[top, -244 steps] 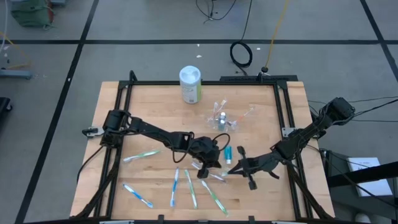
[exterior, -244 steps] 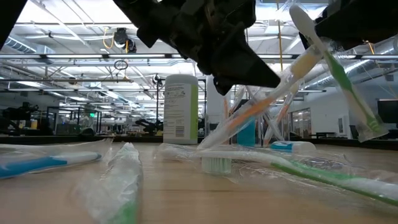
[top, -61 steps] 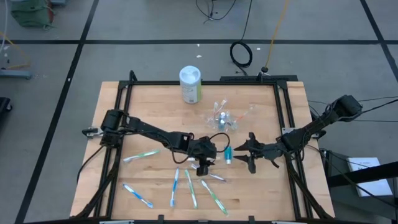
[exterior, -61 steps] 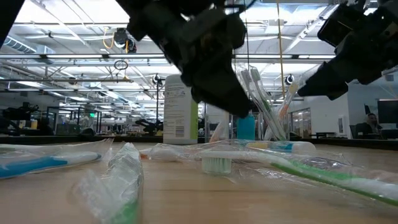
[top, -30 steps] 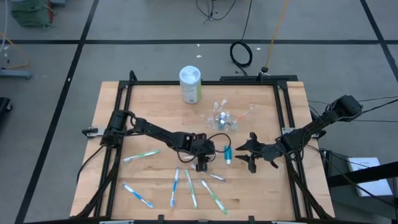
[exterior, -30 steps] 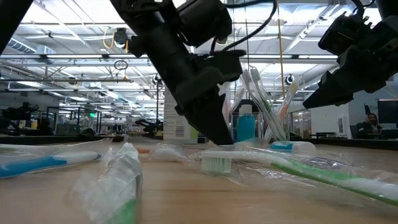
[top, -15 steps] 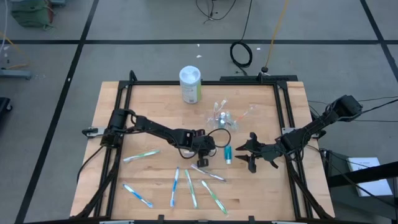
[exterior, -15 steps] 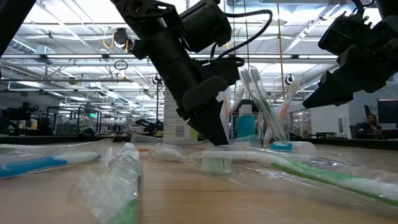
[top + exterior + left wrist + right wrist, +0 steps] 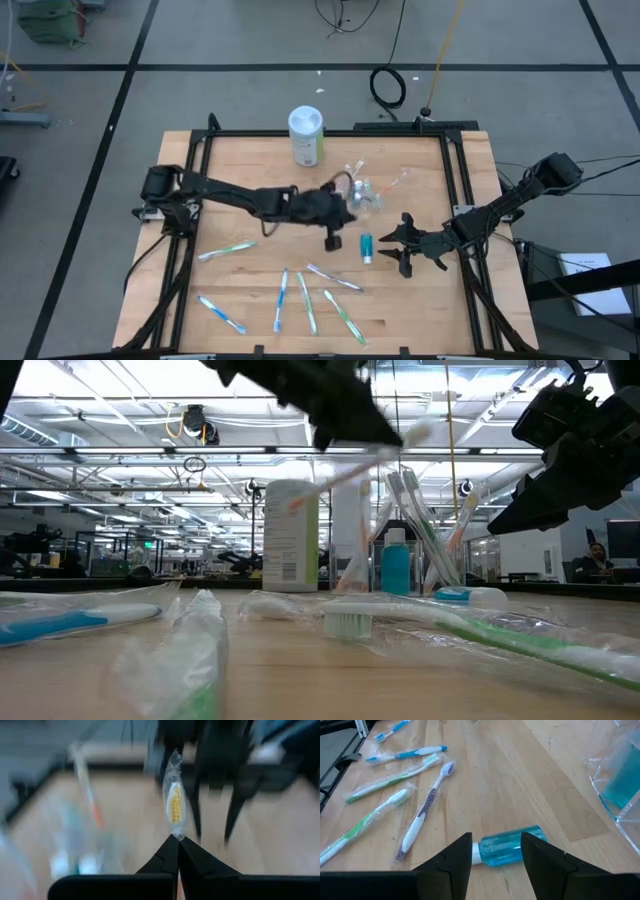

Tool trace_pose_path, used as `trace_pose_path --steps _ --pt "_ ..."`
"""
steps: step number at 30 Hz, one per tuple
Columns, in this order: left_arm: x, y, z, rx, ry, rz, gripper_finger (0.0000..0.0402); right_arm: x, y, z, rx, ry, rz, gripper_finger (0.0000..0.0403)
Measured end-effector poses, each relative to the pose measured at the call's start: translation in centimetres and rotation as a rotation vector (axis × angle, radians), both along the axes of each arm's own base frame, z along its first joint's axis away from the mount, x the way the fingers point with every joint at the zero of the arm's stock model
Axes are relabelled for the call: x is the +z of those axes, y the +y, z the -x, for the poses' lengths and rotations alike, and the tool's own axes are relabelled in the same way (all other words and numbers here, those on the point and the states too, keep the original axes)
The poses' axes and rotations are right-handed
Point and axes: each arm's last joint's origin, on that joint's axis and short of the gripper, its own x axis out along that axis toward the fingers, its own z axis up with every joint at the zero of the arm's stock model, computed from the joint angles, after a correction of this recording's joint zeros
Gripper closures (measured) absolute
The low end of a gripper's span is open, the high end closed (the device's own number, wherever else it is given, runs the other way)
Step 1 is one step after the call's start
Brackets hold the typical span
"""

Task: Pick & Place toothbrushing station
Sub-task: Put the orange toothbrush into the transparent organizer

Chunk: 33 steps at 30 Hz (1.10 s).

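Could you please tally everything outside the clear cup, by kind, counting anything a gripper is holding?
Toothbrushes lying on the table: 6
Wrapped toothbrush held in the left gripper: 1
Teal tube: 1
White-lidded canister: 1
Total: 9

A wooden table (image 9: 230,190) is carrying a white-lidded canister (image 9: 306,136), a clear cup (image 9: 362,190) of toothbrushes, a teal tube (image 9: 367,246) lying flat, and wrapped toothbrushes (image 9: 306,302) lying scattered along its near side.
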Motion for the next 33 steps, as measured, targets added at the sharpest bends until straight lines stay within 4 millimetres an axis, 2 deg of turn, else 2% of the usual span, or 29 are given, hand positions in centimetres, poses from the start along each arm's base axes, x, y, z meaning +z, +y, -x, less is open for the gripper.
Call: trace_pose_path --steps 3,6,13,17,21,23,25,30,33 --pt "1.8 0.8 -0.6 -0.045 -0.185 -0.009 0.0399 0.0 0.0 0.0 0.0 0.0 -0.003 0.0243" --pt "2.2 1.5 -1.6 -0.046 -0.341 -0.01 0.04 0.0 0.0 0.0 -0.014 0.0 -0.029 0.0243" --pt "0.0 3.0 -3.6 0.061 -0.537 -0.118 0.04 -0.1 0.1 0.1 -0.02 0.008 -0.049 0.0243" --pt "-0.4 4.0 -3.6 0.186 -0.596 -0.135 0.04 -0.1 0.2 0.2 -0.034 0.015 -0.086 0.0243" --pt "0.2 4.0 -2.0 0.226 -0.694 -0.173 0.0401 -0.2 0.7 0.4 -0.011 0.02 -0.094 0.0243" --pt "1.0 3.9 -0.6 0.239 -0.736 -0.198 0.0401 -0.2 0.9 0.5 0.0 0.019 -0.092 0.0243" --pt "0.9 4.2 0.6 0.263 -0.743 -0.217 0.0401 -0.1 1.0 0.6 0.004 0.015 -0.098 0.0243" --pt "-3.3 5.8 2.7 0.319 -0.732 -0.142 0.0401 -0.1 1.1 0.6 -0.003 0.011 -0.117 0.0243" --pt "-4.8 6.5 3.3 0.332 -0.777 -0.122 0.0401 -0.1 1.1 0.6 -0.007 0.005 -0.109 0.0243"
